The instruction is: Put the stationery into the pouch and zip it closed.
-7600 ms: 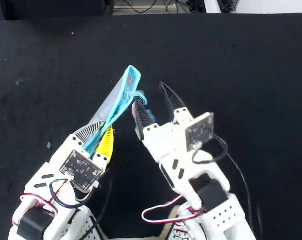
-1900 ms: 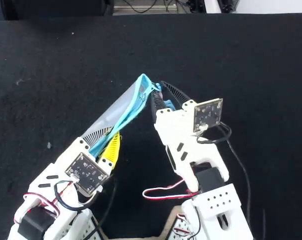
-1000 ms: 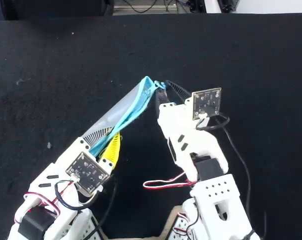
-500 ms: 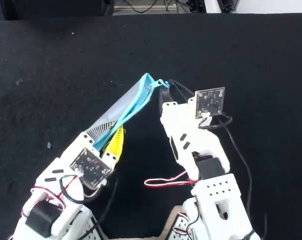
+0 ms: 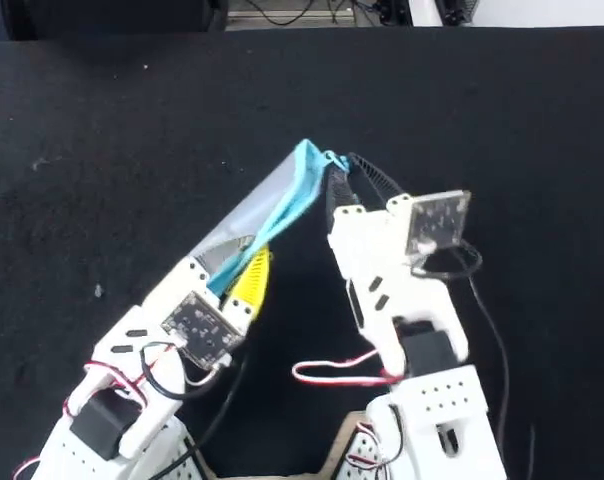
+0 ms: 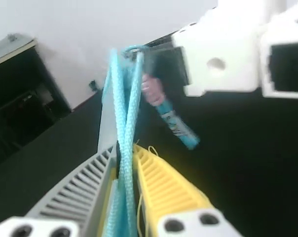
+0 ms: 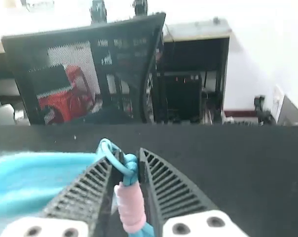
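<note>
Looks nearly finished: clamps the pouch (image 5: 274,200) by its near end in the left tool (image 5: 244,254) above the table (image 5: 102,120), pinches the zip cord (image 7: 123,165) in the right tool (image 5: 344,172) at the far end, zip seemingly drawn almost shut.

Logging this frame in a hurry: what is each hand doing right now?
Left hand: closed, holding the pouch.
Right hand: closed on the zipper pull.
</note>
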